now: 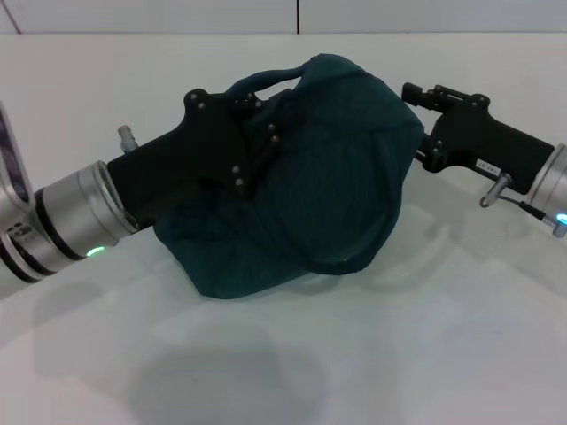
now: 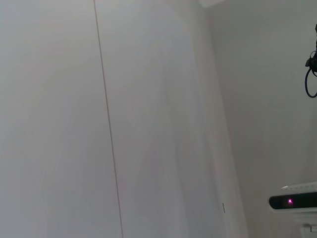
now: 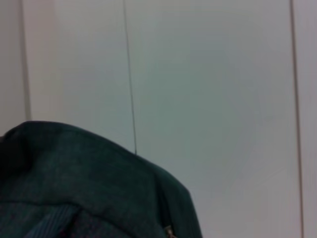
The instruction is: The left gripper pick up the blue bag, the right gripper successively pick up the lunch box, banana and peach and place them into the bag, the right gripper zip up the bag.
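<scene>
The blue bag [image 1: 319, 177] sits bulging on the white surface [image 1: 283, 354], well back from that surface's near edge, with wide bare room in front of it and to both sides; behind it the surface ends at a pale wall [image 1: 292, 16]. The left gripper [image 1: 257, 133] lies against the bag's left upper side, its jointed black fingers pressed into the fabric just below a loop handle [image 1: 270, 78]; it seems clamped on the cloth there, though the fingertips are hidden in the folds. The right gripper [image 1: 418, 93] reaches in at the bag's right upper corner, its tips touching or just beside the fabric, and it is partly open. The bag is dark teal, rumpled and rounded, its lower edge slumped onto the surface and casting a soft shadow. In the right wrist view the bag [image 3: 89, 188] fills the lower part, with a small metal zipper piece [image 3: 169, 231] at its edge.
</scene>
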You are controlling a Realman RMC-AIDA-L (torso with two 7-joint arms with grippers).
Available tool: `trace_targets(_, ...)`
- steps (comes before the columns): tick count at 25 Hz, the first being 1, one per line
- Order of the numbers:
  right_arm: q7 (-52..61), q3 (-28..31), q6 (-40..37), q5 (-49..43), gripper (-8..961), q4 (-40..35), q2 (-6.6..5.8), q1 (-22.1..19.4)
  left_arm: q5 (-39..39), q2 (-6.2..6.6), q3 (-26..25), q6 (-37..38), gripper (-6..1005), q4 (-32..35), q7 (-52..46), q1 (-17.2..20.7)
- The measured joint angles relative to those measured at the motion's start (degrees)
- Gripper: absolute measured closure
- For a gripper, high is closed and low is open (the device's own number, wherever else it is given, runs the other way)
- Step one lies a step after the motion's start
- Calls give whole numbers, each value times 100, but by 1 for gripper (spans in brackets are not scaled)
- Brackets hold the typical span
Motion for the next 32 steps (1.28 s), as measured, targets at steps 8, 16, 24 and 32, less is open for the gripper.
trace_targets(8, 2, -92, 16, 64, 505, -288, -6, -288, -7, 0, 0, 4, 916, -1, 0, 12)
trace_targets(16, 2, -71, 81, 84, 508, -398, -26, -584, -10, 0, 0, 12, 918, -4, 0, 46)
trace_targets(24, 0, -371, 249, 54, 511, -574, -16, -424, -19, -14, 0, 26, 919, -1, 0, 35)
trace_targets(32, -3, -382, 265, 50, 514, -668, -21, -286, -45, -26, -7, 30, 909, -1, 0, 30)
